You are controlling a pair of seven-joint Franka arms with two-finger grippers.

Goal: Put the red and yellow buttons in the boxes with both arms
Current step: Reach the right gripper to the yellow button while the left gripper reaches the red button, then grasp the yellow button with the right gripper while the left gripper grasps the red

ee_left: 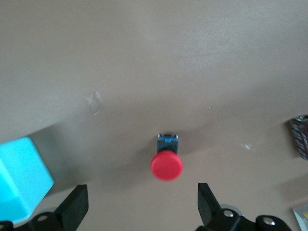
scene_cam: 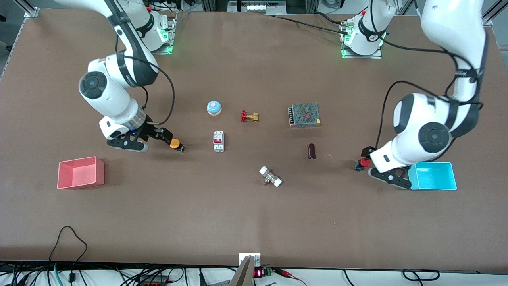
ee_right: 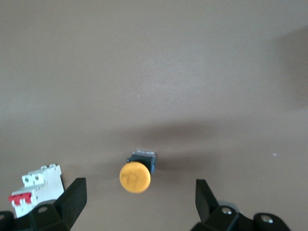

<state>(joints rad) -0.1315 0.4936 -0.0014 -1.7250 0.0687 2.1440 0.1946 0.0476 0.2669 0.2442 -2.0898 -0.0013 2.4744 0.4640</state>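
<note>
The right gripper (scene_cam: 171, 140) is seen well above the table (scene_cam: 254, 222) at mid-height of the front view, toward the right arm's end. Its fingers are spread wide, and the yellow button (scene_cam: 174, 143) is framed between them without being touched. In the right wrist view the same button (ee_right: 134, 176) is shown lying on the brown surface, its round cap turned toward the camera and its dark body toward the upper part of the frame. The two black fingertips of the right gripper (ee_right: 139, 188) are set well apart on either side of it. A white circuit breaker (ee_right: 36, 188) with a red switch is seen just beside one finger. The pink box (scene_cam: 81, 183) is placed nearer to the front camera than this gripper, in the lower half of the frame, well apart from the yellow button. The left gripper (scene_cam: 363, 159) is held well above the table toward the left arm's end, likewise spread, with the red button (scene_cam: 365, 162) between its fingers and untouched. In the left wrist view the red button (ee_left: 166, 166) is found on the table, near the middle of the frame's lower part, between the open fingertips of the left gripper (ee_left: 142, 191). The cyan box (scene_cam: 434, 186) stands just beside that gripper, and its corner (ee_left: 21, 178) is caught at the frame's edge. A blue-and-white bell (scene_cam: 214, 107), a brass valve (scene_cam: 249, 116) and a metal-cased unit (scene_cam: 304, 114) are lined up across the middle of the frame.
</note>
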